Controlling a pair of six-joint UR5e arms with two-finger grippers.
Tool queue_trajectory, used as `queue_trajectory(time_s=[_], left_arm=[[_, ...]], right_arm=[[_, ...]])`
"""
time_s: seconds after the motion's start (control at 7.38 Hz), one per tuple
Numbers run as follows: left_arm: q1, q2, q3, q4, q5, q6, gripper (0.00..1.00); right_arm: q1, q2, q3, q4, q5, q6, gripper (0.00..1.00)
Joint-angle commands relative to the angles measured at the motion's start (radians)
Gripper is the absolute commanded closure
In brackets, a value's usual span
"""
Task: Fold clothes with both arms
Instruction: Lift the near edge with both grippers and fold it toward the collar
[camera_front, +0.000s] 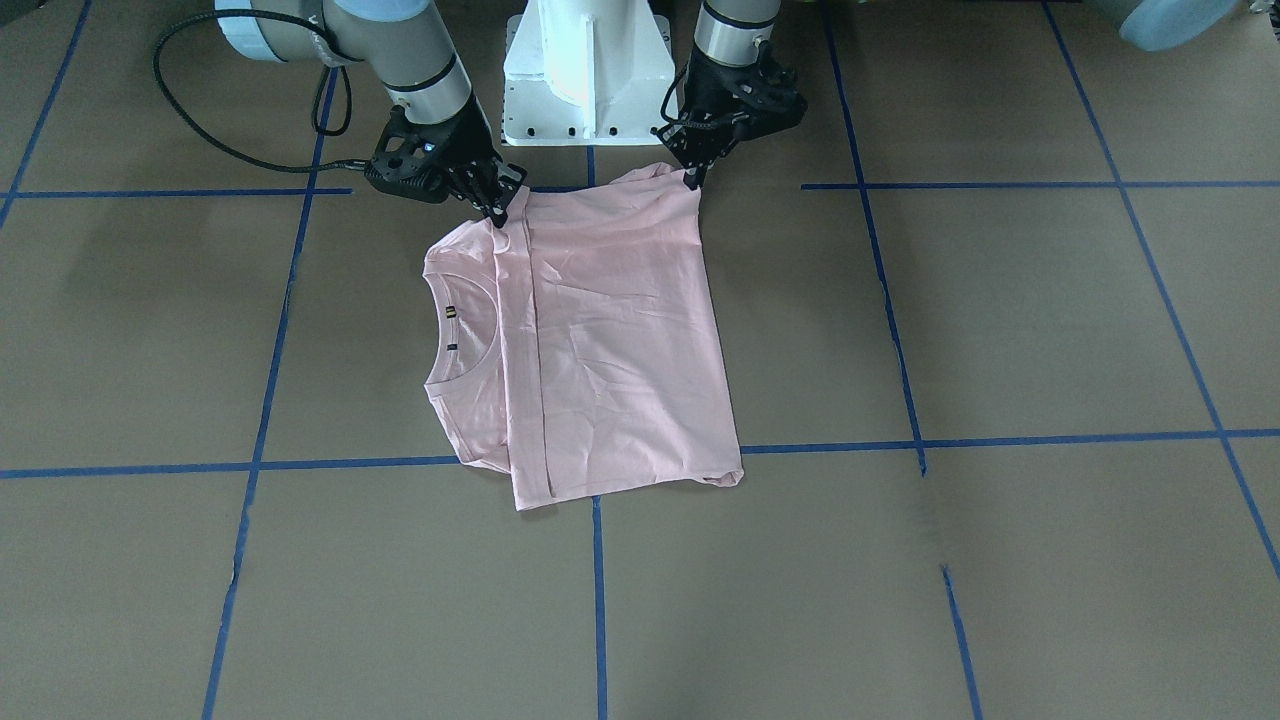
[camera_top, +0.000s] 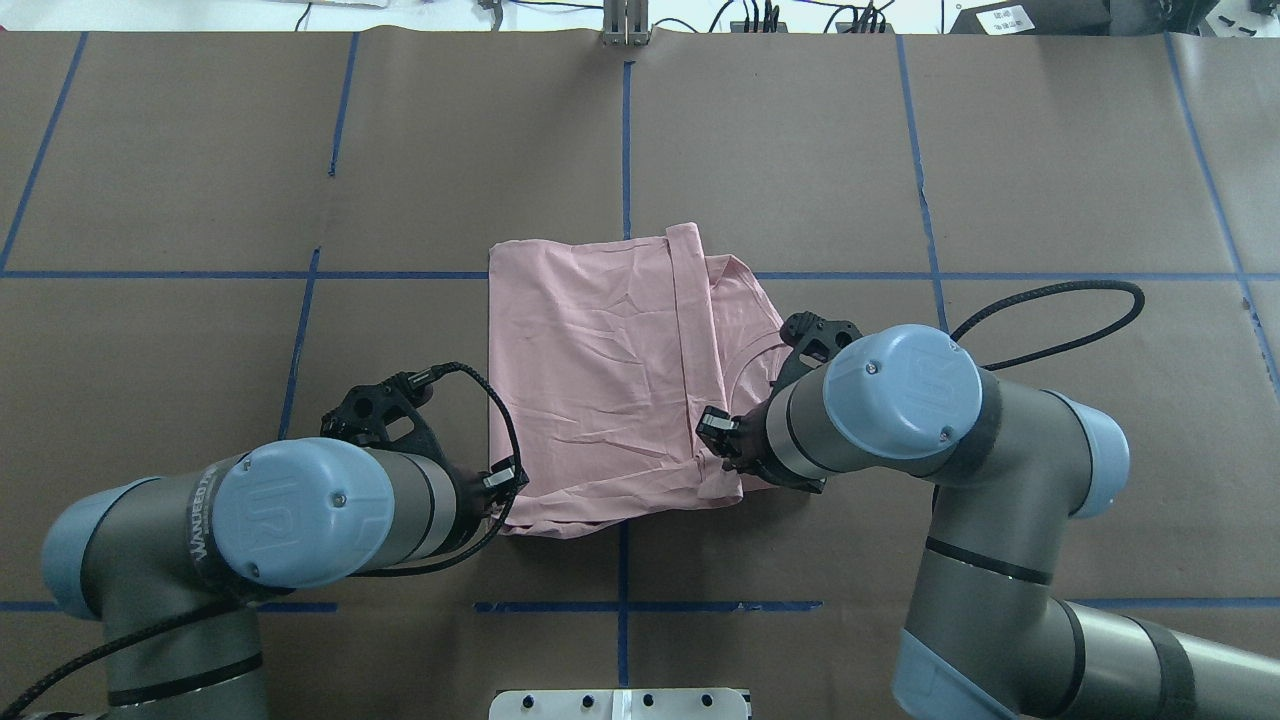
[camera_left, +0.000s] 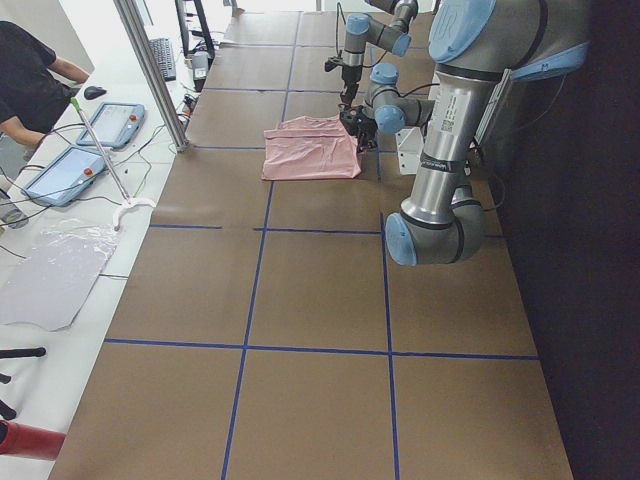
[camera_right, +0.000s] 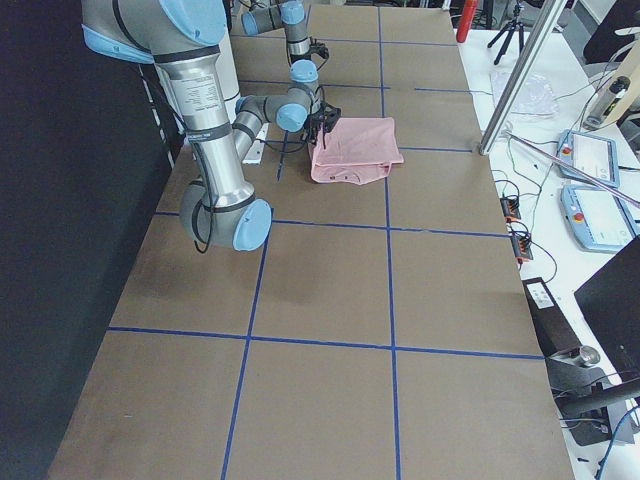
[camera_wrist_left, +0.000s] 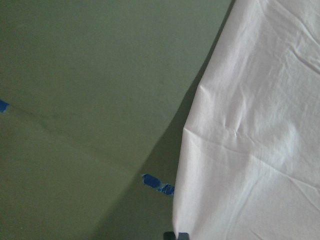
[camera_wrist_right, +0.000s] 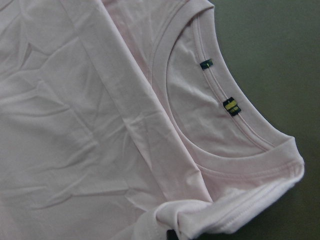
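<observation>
Left arm (camera_top: 300, 510): comes in low on the overhead view's left, its wrist turned toward the shirt's near left corner.
Left pincer (camera_front: 692, 176): closed on that corner of the shirt. The cloth peaks up a little at the tips. Its wrist view shows the pink edge hanging over a shadow on the counter.
Shirt (camera_top: 590, 370): pale pink, plain side up, in the middle of the counter just ahead of the base. It lies across the centre tape line, folded into a rough rectangle. One layer is laid over toward the neck end, which points to the robot's right. No print shows.
Hem (camera_top: 690, 340): a straight stitched band running front to back, at the edge of the upper layer, just beside the collar.
Collar (camera_wrist_right: 161, 62): ribbed and round, open upward, uncovered to the right of the hem.
Labels (camera_wrist_right: 230, 106): two small dark tags inside the neck, one with yellow on it.
Right pincer (camera_front: 497, 213): clamped on the near edge where the hem ends. Bunched cloth shows at the bottom of its wrist view.
Right arm (camera_top: 900, 400): reaches in from the right, its wrist over the shirt's neck end.
Counter (camera_top: 200, 150): brown, marked into squares with blue tape (camera_top: 626, 150).
Base (camera_front: 585, 70): white, between the two arms.
</observation>
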Motion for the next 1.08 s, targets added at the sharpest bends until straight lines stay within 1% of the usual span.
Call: queue_trajectory(time_s=[0.0, 0.14, 0.27, 0.41, 0.54, 0.81, 0.95], left_arm=[[-0.058, -0.004, 0.084, -0.098, 0.0, 0.005, 1.0], [-0.101, -0.013, 0.11, -0.128, 0.002, 0.007, 1.0], [-0.145, -0.057, 0.165, -0.138, 0.0, 0.034, 1.0], [-0.194, -0.13, 0.257, -0.149, 0.0, 0.047, 1.0], [-0.236, -0.184, 0.369, -0.212, 0.0, 0.048, 1.0], [-0.321, -0.206, 0.546, -0.362, -0.001, 0.123, 1.0], [-0.366, -0.227, 0.644, -0.443, -0.003, 0.143, 0.99]], right_arm=[[0.055, 0.031, -0.059, 0.042, 0.001, 0.0, 1.0], [0.081, 0.033, -0.08, 0.063, 0.003, -0.001, 1.0], [0.113, 0.049, -0.117, 0.091, 0.003, -0.018, 1.0], [0.15, 0.125, -0.208, 0.106, 0.004, -0.021, 1.0], [0.193, 0.204, -0.352, 0.148, 0.007, -0.03, 1.0], [0.291, 0.317, -0.677, 0.333, 0.041, -0.052, 1.0], [0.325, 0.364, -0.768, 0.376, 0.046, -0.063, 1.0]])
